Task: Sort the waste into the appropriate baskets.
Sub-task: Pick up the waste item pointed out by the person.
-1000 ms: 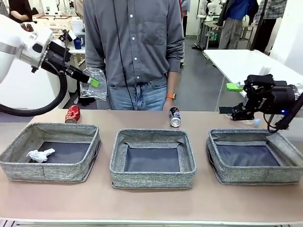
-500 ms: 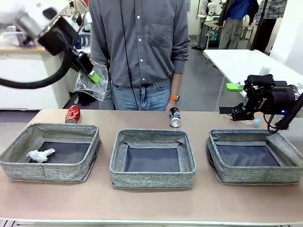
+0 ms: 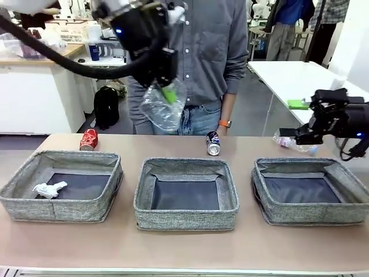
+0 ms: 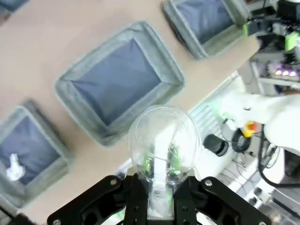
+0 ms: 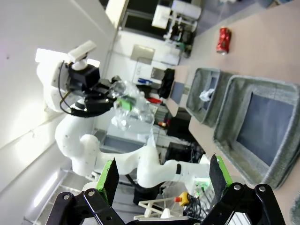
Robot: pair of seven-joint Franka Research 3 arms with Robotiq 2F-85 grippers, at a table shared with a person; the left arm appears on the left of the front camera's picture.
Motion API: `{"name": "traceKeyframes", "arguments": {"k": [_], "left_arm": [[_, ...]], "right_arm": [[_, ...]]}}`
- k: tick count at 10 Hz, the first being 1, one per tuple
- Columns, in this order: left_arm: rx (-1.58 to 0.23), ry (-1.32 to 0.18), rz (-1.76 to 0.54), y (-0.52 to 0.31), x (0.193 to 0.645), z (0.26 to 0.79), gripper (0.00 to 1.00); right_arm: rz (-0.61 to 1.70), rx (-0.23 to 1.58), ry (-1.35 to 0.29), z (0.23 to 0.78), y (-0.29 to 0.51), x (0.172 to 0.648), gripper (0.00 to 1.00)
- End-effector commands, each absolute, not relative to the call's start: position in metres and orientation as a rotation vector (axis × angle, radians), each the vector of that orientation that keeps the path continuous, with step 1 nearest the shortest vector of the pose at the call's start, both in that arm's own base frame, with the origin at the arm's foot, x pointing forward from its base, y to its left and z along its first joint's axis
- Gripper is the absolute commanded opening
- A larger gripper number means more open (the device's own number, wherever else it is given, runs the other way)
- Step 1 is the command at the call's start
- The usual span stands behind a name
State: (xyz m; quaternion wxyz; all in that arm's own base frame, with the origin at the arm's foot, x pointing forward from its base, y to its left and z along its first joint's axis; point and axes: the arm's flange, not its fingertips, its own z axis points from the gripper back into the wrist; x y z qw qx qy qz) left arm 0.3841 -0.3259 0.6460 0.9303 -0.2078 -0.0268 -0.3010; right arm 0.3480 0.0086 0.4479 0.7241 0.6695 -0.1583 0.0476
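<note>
Holding a crumpled clear plastic cup (image 3: 163,108) pinched in my left gripper (image 3: 168,92), high at twelve o'clock of the middle grey woven-fabric basket (image 3: 185,217), right gripper (image 5: 164,171) spread empty, I'd lower it, then release.

A white table (image 3: 300,78) is seen far right, a white counter (image 3: 34,98) far left; a black backpack (image 3: 106,108) is set on the grey floor (image 3: 249,109).

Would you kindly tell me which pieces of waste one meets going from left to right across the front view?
crumpled white paper wad → red soda can → clear plastic cup → dark blue soda can → clear blue-capped bottle
</note>
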Motion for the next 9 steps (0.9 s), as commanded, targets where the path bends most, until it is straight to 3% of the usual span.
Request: {"name": "traceKeyframes", "arguments": {"k": [1, 2, 6, 9], "left_arm": [[-0.443, 0.033, -0.600, -0.352, 0.404, 0.672, 0.13], [-0.410, 0.006, -0.589, -0.364, 0.407, 0.682, 0.13], [-0.394, 0.039, -0.542, -0.378, 0.402, 0.730, 0.13], [-0.404, 0.049, -0.520, -0.377, 0.395, 0.738, 0.13]], "right_arm": [[0.112, 1.459, -0.420, 0.445, -0.009, 0.337, 1.00], [0.105, 1.478, -0.349, 0.448, 0.009, 0.348, 1.00], [0.105, 1.478, -0.349, 0.448, 0.009, 0.348, 1.00], [0.105, 1.478, -0.349, 0.448, 0.009, 0.348, 1.00]]}}
